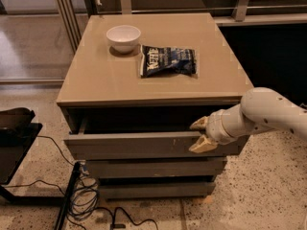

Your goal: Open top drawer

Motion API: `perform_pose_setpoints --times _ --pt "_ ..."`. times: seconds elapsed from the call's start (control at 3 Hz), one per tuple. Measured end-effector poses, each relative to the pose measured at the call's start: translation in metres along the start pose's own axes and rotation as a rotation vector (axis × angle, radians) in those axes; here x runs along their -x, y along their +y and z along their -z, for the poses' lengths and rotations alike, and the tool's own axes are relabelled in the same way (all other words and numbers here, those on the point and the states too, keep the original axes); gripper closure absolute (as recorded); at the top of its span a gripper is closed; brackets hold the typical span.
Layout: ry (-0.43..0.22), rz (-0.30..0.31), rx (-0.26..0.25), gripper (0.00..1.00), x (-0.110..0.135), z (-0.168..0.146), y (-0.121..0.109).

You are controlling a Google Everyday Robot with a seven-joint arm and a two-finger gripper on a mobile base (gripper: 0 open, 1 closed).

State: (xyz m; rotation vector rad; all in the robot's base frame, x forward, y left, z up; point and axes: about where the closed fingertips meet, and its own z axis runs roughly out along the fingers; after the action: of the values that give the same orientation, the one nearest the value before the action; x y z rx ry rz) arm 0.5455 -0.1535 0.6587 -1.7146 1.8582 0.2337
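The tool (195, 137) sits at the right end of the top drawer (129, 145). One tan finger is over the top edge of the front panel and the other is by its face, but they are wide open and do not clamp the panel between them. The white arm (268, 111) reaches in from the right.

The top drawer is a wide, flat, handleless grey-taupe front with small pale scratches right of centre. It stands pulled partly out from under the desk (96, 75) top, with a dark gap behind it. Two narrower grey drawer fronts (144, 167) lie below it, closed.

On the desk a dark blue chip bag (168, 61) lies flat, and its white lettering seems to read "Kettle". A white bowl (123, 36) stands just beside it to the left.

On the speckled floor to the left, black cables (88, 198) tangle near the desk's foot, beside a black stand (14, 143).
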Motion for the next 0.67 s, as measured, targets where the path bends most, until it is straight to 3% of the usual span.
perform_pose_setpoints --times 0.33,0.67 --pt "0.0 0.0 0.0 0.61 0.0 0.0 0.0" --pt "-0.011 0.007 0.019 0.84 -0.011 0.004 0.026"
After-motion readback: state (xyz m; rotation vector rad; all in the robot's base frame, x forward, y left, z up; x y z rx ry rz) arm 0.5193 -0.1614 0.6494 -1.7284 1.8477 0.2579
